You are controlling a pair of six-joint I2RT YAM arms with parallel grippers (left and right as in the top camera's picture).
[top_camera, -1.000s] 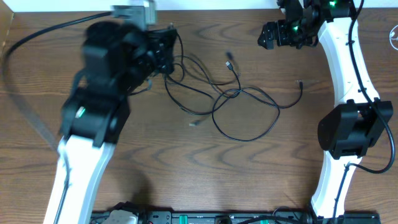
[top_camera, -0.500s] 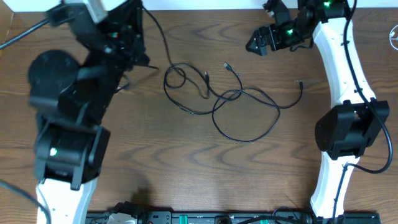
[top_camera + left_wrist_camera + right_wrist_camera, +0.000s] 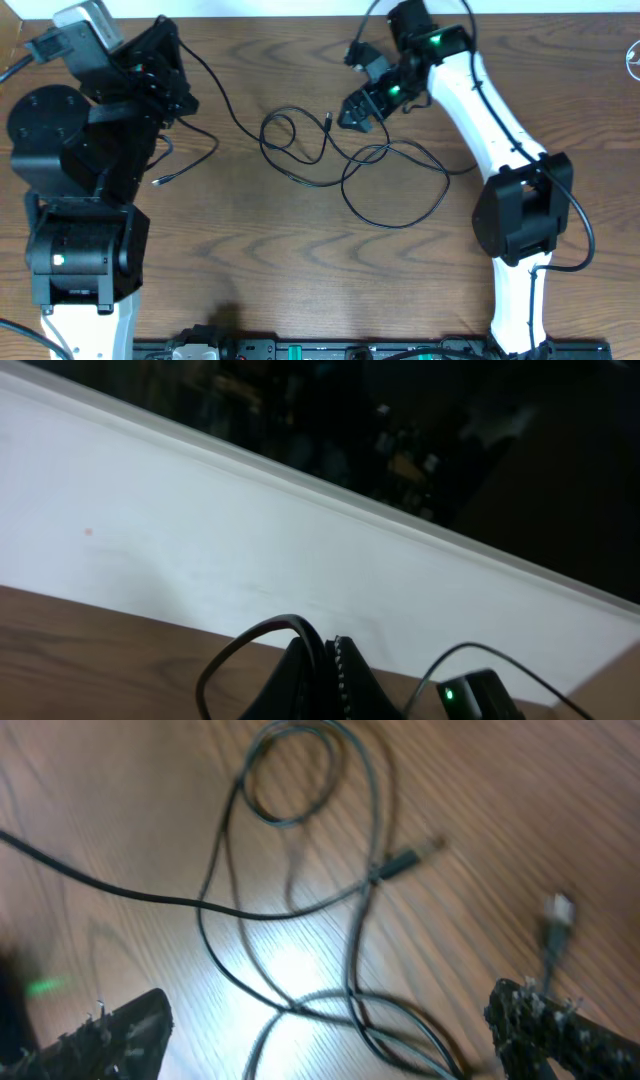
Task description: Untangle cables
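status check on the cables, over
Left gripper shut on a strand of the cables. Right gripper open above them. Loops crossed, not yet apart. Nothing blocking.

Black cables [image 3: 390, 226], silvery plug tips; dark brown bench [image 3: 300, 280] with wood grain; right arm [image 3: 490, 110] white with black joints.

Overhead, right wrist: both above cables [image 3: 372, 152]

The worktop [image 3: 250, 270] showed dark wood grain with a soft sheen, and the cables [image 3: 372, 150] looked smooth, black and rubbery, tipped with silvery metal plugs [image 3: 560, 908]. The right pincer [image 3: 325, 1025] had rough, serrated black fingers [image 3: 545, 1020], its arm shell [image 3: 480, 100] glossy white plastic.
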